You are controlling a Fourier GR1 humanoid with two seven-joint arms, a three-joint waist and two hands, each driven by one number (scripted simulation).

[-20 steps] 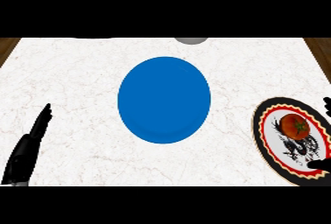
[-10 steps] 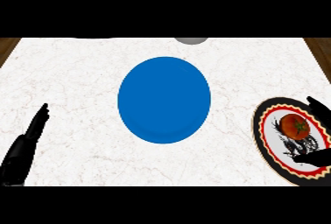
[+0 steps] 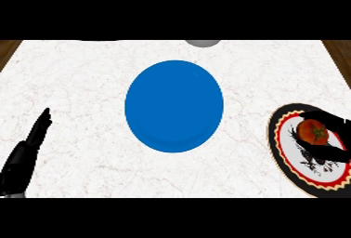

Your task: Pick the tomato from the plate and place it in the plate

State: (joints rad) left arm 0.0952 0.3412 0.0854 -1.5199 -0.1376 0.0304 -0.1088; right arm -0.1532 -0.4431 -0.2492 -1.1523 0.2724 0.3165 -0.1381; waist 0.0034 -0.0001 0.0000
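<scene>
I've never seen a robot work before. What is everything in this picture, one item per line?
counter: one, white marble, fills the view
wooden strips: two, brown, far corners left and right
blue plate: one, plain blue, centre of the counter, nothing on it
patterned plate: one, black rim with red and yellow trim, white middle, at the right edge
tomato: one, red with a green stem, on the patterned plate
grey object: one, far edge, mostly cut off, cannot tell what it is
left robot hand: one, black, lower left, fingers straight, resting
right robot hand: one, black, right edge, over the patterned plate by the tomato
</scene>
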